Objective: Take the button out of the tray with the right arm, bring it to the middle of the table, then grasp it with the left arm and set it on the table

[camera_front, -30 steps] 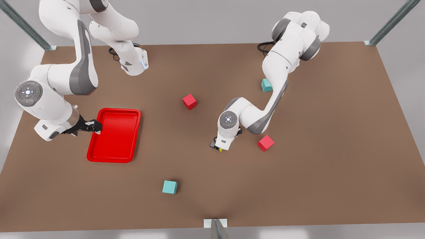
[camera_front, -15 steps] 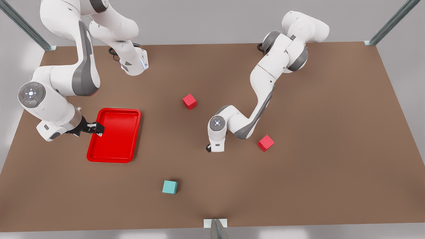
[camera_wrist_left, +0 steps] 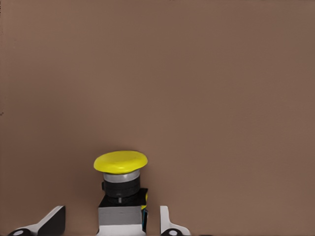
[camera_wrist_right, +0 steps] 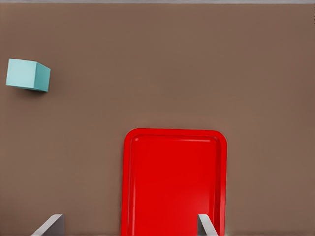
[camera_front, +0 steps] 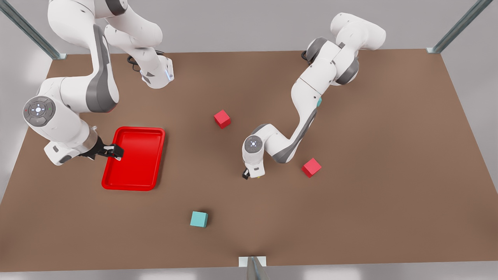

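In the front view, the left gripper points down near the middle of the brown worktop, a speck of the yellow-capped button showing at its tip. A red cube sits just beside this arm, another red cube lies toward the far edge, and a teal cube toward the near edge. The right gripper waits over the rim of the empty red tray, jaws apart.

In the left wrist view, the button lies on its side between the open jaws; whether its body touches the worktop is unclear.

In the right wrist view, the tray lies below the parted fingertips, the teal cube well apart.
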Controlling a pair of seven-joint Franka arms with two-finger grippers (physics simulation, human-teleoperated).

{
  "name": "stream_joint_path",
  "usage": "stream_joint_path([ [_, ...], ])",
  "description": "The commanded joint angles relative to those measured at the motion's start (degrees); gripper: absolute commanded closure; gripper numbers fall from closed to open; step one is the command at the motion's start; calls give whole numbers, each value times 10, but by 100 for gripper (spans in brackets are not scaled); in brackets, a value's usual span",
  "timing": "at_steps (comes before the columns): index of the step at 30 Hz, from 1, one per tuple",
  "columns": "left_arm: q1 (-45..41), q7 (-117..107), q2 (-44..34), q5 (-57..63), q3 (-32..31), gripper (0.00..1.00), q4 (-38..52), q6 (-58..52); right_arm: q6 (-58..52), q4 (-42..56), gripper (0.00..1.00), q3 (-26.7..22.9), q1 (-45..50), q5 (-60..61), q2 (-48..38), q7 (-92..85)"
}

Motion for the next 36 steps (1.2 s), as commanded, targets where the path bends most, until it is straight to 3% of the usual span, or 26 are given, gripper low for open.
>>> stream_joint_path([
  [1, -3, -99, 1, 0, 0, 5, 0, 2, -1, 0, 0, 0, 0, 0, -1, 18],
  [3, -3, -101, 1, 0, 0, 13, 0, 2, -1, 0, 0, 0, 1, 0, -1, 20],
  [5, -3, -100, 0, 0, 0, 35, 0, 2, -1, 0, 0, 2, 2, 1, -2, 24],
  [7, -3, -100, -1, 0, 0, 48, 1, 1, -1, 1, 0, 1, 2, 1, -2, 24],
  [9, -3, -97, -1, 0, 0, 55, 1, 2, -1, 1, 0, 1, 2, 2, -1, 24],
  [17, 0, -80, -31, 54, 31, 55, 2, -14, 4, 6, 0, 1, 2, 1, 3, 18],
  [24, -3, -79, -43, 228, 101, 55, 3, -132, 5, 13, 0, 2, 3, 1, 7, 21],
  [29, -121, -99, -41, 284, 246, 55, 3, -276, 4, 13, 0, 10, 2, 1, 7, 22],
  [36, -182, -178, 39, 386, 246, 55, 4, -387, 5, 13, 0, 11, 3, 1, 7, 22],
])
